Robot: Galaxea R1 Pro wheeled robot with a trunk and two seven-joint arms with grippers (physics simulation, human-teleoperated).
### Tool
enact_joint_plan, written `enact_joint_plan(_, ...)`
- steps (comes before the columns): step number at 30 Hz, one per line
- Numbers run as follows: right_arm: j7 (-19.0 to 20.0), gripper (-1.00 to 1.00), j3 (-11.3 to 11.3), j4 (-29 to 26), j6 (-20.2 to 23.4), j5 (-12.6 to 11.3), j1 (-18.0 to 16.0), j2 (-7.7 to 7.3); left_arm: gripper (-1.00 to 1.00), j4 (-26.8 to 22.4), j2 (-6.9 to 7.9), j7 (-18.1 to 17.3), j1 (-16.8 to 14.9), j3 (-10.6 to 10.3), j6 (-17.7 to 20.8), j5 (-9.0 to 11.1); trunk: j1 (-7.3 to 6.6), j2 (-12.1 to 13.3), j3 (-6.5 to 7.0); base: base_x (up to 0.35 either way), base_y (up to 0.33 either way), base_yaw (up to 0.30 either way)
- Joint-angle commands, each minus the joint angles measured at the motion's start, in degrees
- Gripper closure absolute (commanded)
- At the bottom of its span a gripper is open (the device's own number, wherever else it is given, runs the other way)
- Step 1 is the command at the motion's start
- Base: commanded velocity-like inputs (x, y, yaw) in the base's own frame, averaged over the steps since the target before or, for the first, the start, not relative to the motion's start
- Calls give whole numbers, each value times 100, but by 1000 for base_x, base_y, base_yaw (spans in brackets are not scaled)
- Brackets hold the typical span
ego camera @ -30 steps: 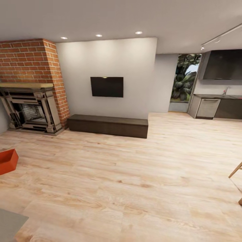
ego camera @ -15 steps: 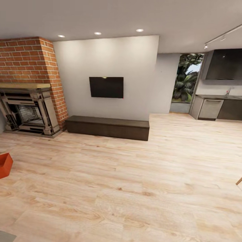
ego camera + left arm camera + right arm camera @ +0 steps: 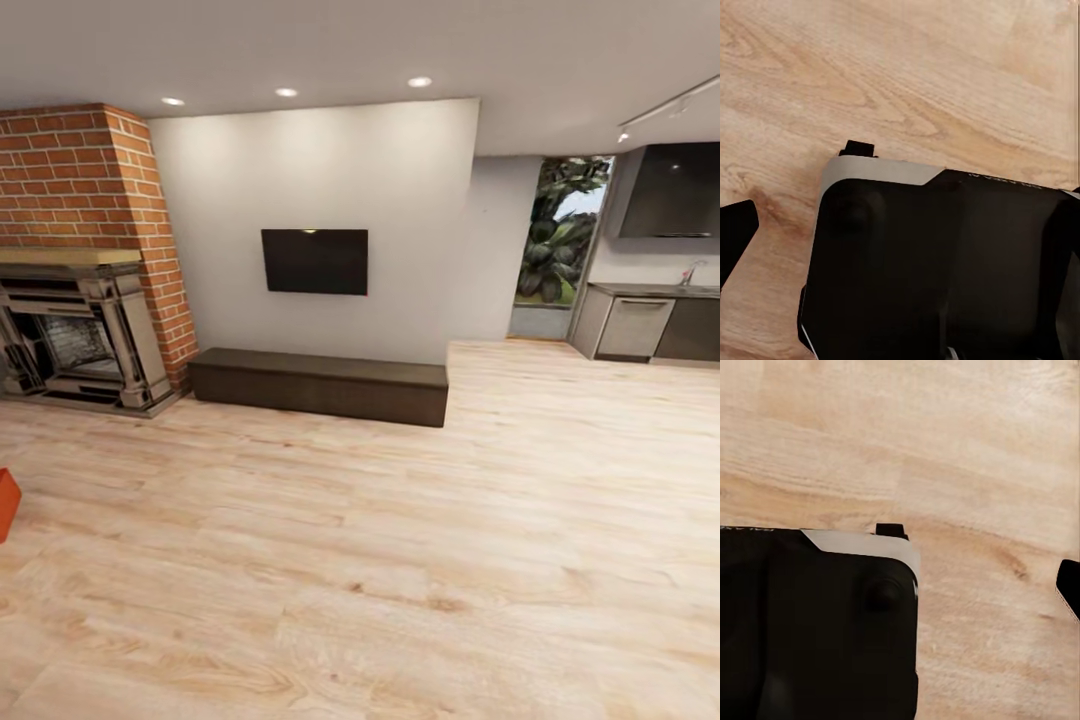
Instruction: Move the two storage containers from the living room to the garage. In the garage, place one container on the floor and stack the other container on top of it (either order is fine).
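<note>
living room, robot in transit. landmark: brick fireplace point(image 3: 75, 260). one storage container point(image 3: 6, 503), orange-red, on the wood plank floor point(image 3: 400, 560) in front of the fireplace, cut by the frame edge; probably awaiting pickup. tv bench point(image 3: 318, 384) beside the fireplace. gripper fingers' spread: cannot tell.

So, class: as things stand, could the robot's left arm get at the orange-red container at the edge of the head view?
Probably not. The container is just a sliver off to the left on the wood floor, and neither arm extends toward it.
</note>
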Motion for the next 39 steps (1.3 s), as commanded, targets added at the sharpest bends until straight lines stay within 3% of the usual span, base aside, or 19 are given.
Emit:
enact_joint_plan(1,-5,-100,47,15,-25,-42,-7,4,-100,5,0,7,-5,-13,-17,36,6,-10,-11,324,0,0)
enact_joint_plan(17,-4,-100,43,15,-25,-42,-7,3,-100,5,16,7,-5,-13,-13,36,6,-10,-11,324,0,11)
enact_joint_plan(39,-3,-100,47,15,-25,-42,-7,-14,-100,5,16,7,-5,-13,-18,36,6,-10,-11,324,0,264)
